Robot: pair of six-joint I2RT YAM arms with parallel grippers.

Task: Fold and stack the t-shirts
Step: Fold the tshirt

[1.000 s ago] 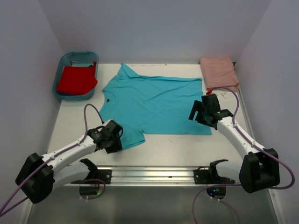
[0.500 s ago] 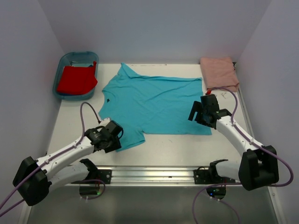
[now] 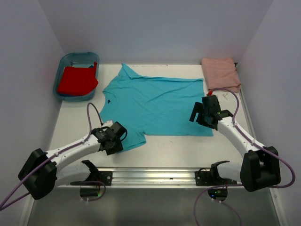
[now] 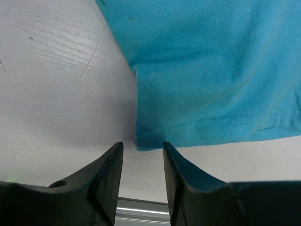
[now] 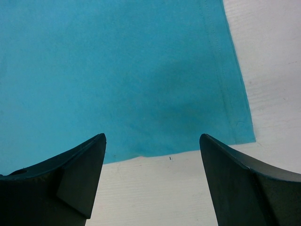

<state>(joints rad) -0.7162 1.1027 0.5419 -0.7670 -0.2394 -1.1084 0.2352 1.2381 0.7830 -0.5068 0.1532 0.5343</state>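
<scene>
Turquoise t-shirt (image 3: 155,106) lies flat on the desk (image 3: 188,148). Left pincer (image 4: 141,157), jaws narrowly apart, empty, sits just short of its sleeve corner. Right pincer (image 5: 153,150), jaws wide apart, hovers over its hem corner.

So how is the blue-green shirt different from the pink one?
The turquoise t-shirt lies spread out flat; the pink t-shirt is folded into a small bundle. The turquoise one fills the middle of the table and covers far more of it than the pink one, which sits in the far right corner. Both are plain cloth and rest on the table.
</scene>
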